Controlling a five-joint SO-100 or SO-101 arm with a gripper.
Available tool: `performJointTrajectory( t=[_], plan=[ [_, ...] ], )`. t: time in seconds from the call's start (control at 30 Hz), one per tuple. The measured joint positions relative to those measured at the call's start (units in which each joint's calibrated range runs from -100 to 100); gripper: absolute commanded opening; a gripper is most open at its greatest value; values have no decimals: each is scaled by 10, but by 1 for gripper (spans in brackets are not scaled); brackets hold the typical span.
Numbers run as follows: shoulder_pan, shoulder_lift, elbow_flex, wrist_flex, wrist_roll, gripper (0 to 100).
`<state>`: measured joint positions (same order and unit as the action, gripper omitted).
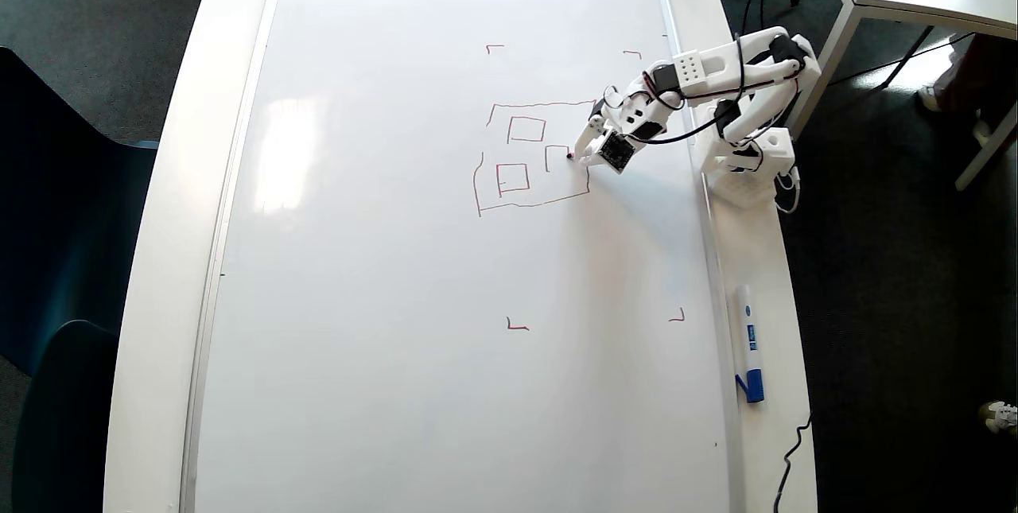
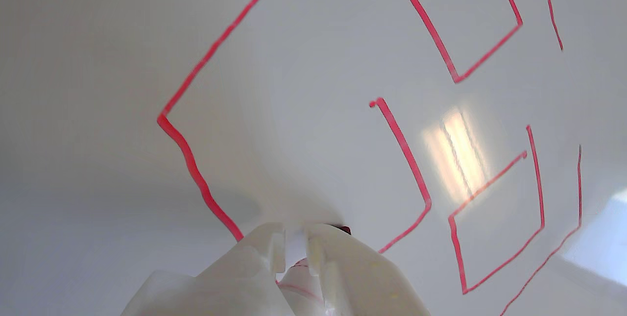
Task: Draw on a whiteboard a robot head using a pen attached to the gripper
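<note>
Marker: you see a white-and-blue marker (image 1: 748, 342) lying on the worktop (image 1: 171, 179) rim.
Chair: possibly a dark chair (image 1: 56, 258), left.

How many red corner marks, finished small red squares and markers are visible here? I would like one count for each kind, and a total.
Red corner marks: 4
Finished small squares: 2
Markers: 2, the pen in the gripper and the white-and-blue marker
Total: 8

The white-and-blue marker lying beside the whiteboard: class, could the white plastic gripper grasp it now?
Probably not: the gripper is shut on the red-tipped pen, and the white-and-blue marker lies apart, past the arm's base.
</note>
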<state>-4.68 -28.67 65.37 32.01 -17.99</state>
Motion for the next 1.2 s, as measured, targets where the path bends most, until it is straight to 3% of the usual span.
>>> performJointTrajectory(
  t=[1.2],
  plan=[
    [-23, 125, -129, -31, 0, 1]
  ],
)
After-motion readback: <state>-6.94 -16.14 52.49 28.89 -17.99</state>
